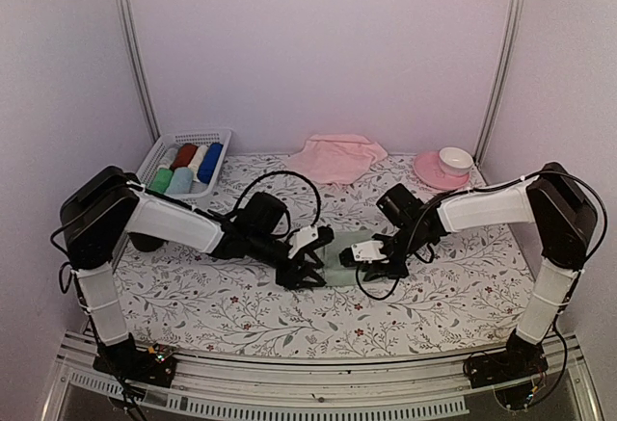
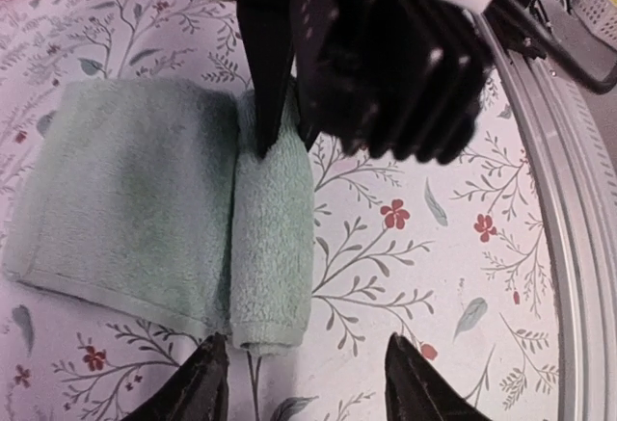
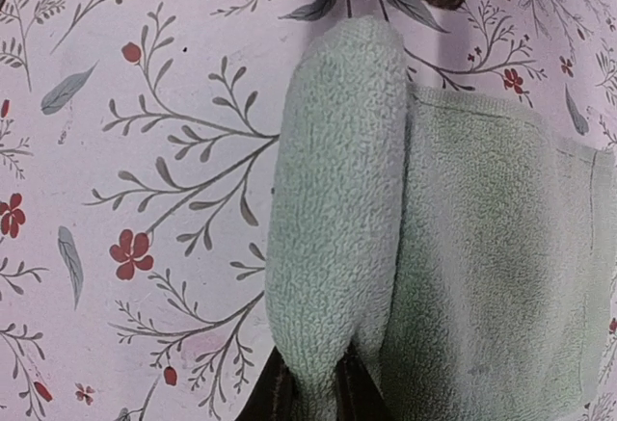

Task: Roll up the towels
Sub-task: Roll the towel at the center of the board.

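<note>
The mint green towel (image 1: pixel 339 250) lies mid-table, its flat part (image 2: pixel 125 199) spread out and one edge rolled into a narrow roll (image 2: pixel 273 238). My right gripper (image 1: pixel 374 257) is shut on one end of that roll (image 3: pixel 337 199), with its fingertips (image 3: pixel 280 392) pinching the cloth; it also shows in the left wrist view (image 2: pixel 275 103). My left gripper (image 1: pixel 307 269) is open, its fingertips (image 2: pixel 207 382) on either side of the roll's other end, not touching it. The pink towel (image 1: pixel 335 158) lies crumpled at the back.
A white basket (image 1: pixel 147 164) with several rolled cloths stands at the back left. A pink saucer (image 1: pixel 429 172) with a white cup (image 1: pixel 455 158) stands at the back right. The table's metal front rail (image 2: pixel 569 248) runs well in front of the roll.
</note>
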